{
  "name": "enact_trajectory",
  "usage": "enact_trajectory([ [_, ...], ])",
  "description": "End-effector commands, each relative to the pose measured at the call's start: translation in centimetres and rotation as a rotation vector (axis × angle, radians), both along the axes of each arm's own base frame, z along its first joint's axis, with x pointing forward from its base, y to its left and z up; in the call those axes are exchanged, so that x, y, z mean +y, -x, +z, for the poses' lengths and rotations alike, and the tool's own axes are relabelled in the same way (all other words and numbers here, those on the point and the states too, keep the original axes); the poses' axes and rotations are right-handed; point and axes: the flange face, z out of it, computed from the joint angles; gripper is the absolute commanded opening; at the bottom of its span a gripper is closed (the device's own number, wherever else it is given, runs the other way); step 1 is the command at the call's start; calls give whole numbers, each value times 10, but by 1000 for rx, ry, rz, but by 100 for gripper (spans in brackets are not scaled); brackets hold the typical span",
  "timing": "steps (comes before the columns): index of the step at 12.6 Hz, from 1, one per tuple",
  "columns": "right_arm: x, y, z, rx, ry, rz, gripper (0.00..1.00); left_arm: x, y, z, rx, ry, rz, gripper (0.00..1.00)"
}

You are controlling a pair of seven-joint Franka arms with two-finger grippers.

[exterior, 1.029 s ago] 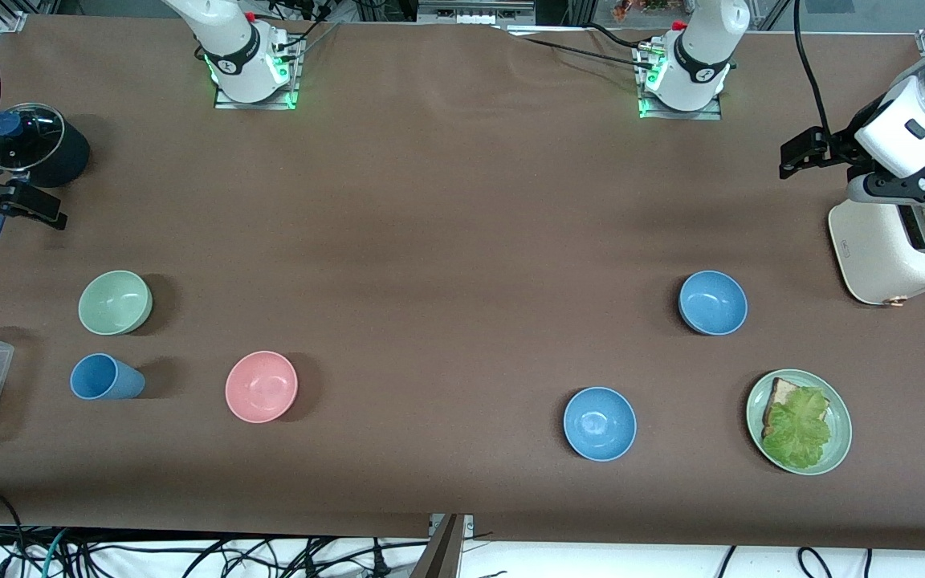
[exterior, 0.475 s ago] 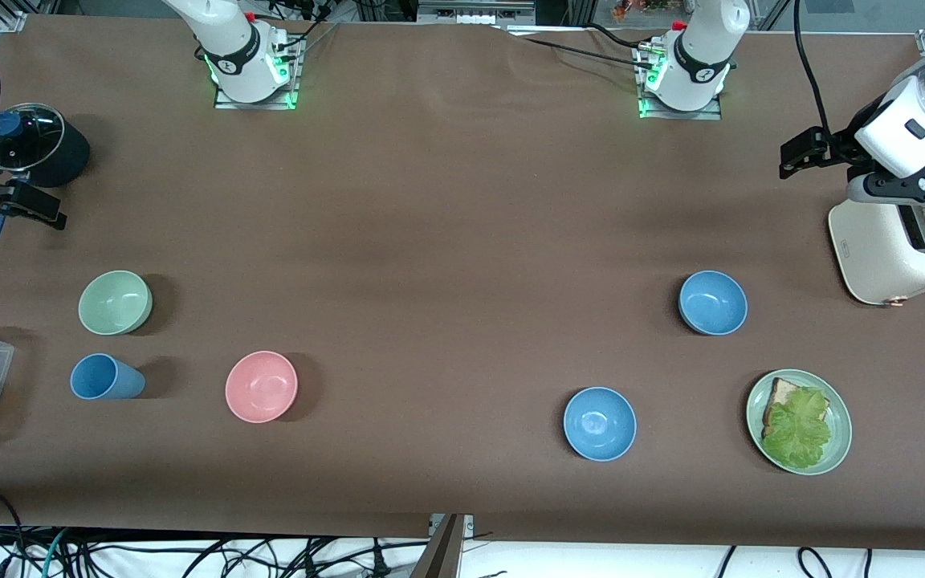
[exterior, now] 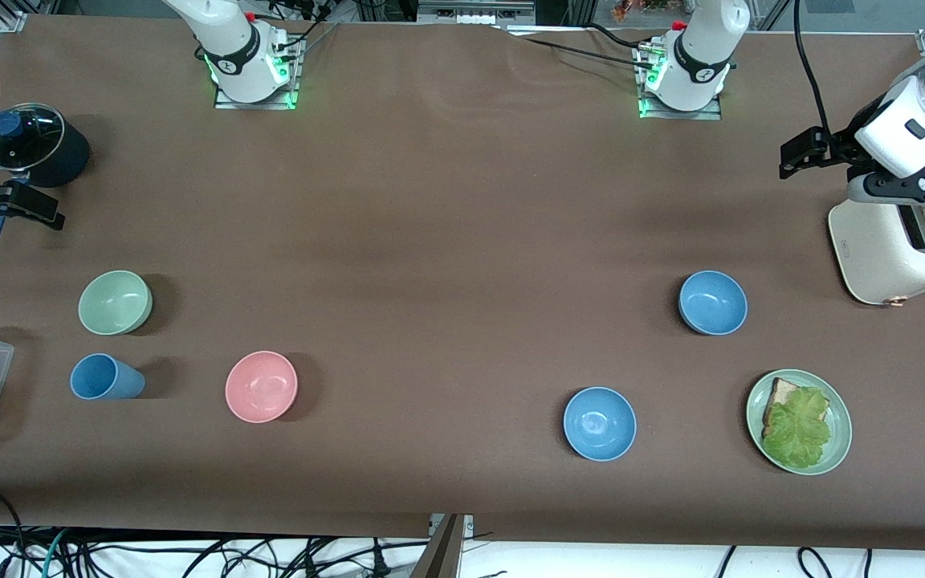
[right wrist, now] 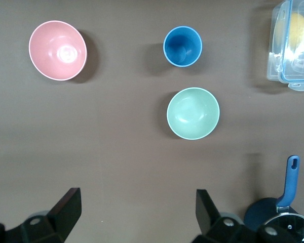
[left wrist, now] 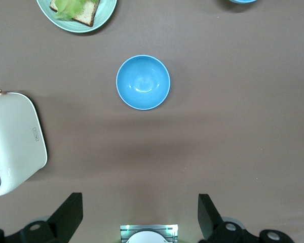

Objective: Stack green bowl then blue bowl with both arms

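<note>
Green bowl (exterior: 115,302) sits untouched on the desk (exterior: 446,201) beside the cup (exterior: 101,376), both blue bowls (exterior: 712,302) toward the left arm's end; both grippers hang high, jaws spread, so the first descent and grasp remains.

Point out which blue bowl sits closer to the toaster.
The blue bowl farther from the front camera; the other blue bowl lies nearer the camera, beside the lettuce plate.

Front view: we look down from high across the table (exterior: 446,201), facing both arm bases. Left wrist view looks straight down from well above a blue bowl (left wrist: 143,82), shared with front view (exterior: 712,302). Right wrist view, equally high, is over the green bowl (right wrist: 193,113), also in front view (exterior: 115,302).
</note>
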Motion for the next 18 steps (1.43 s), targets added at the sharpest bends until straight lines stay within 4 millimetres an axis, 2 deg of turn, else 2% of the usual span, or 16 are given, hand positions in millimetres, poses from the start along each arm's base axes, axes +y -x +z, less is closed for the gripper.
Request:
enact_trajectory([
  [1, -11, -7, -6, 8, 4, -7, 100, 2, 3, 5, 4, 9, 6, 100],
  [7, -64, -15, -53, 87, 16, -100, 100, 2, 3, 5, 4, 9, 6, 100],
  [8, -74, -19, -69, 105, 11, -116, 100, 1, 3, 6, 1, 9, 5, 100],
  [9, -98, -22, -84, 103, 9, -155, 100, -1, 3, 6, 1, 8, 0, 100],
  [10, -115, -28, -107, 107, -8, -178, 100, -2, 3, 6, 1, 8, -2, 100],
  [12, -151, -32, -149, 123, -56, -135, 100, -2, 3, 6, 1, 9, -2, 100],
  [15, -179, -34, -195, 147, -74, -78, 100, 0, 3, 5, 4, 8, 1, 100],
  [17, -184, -41, -229, 134, -132, -48, 100, 0, 3, 6, 2, 8, 1, 100],
  [18, -193, -41, -248, 132, -155, -56, 100, 0, 3, 6, 2, 8, 1, 100],
])
